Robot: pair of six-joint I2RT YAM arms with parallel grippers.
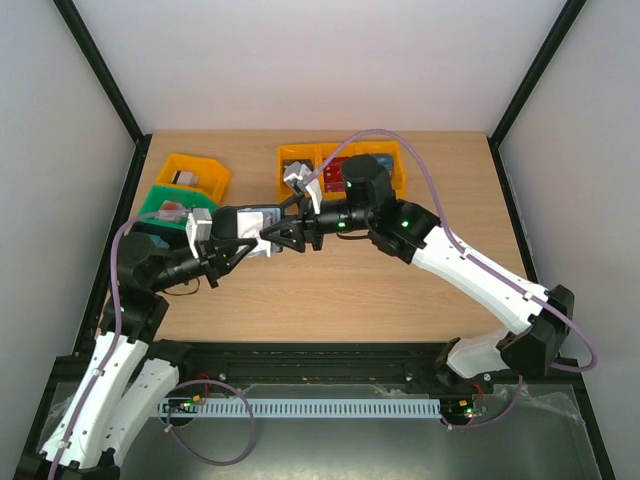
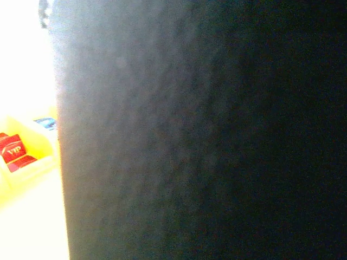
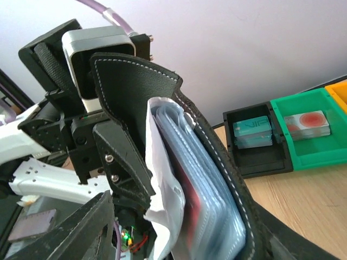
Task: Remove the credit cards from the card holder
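The black card holder hangs in the air between my two arms, spread open. In the right wrist view its stitched black flaps frame a stack of clear sleeves, and a reddish credit card shows inside them. My left gripper is shut on one flap, with a black finger pressed against the leather. My right gripper faces it, jaws open on either side of the sleeve stack. Dark leather fills the left wrist view and hides that gripper's own fingers.
A yellow bin and a green bin stand at the back left, and orange bins holding cards at the back centre. The right wrist view shows a black bin with teal cards and a green bin with a red-and-white card.
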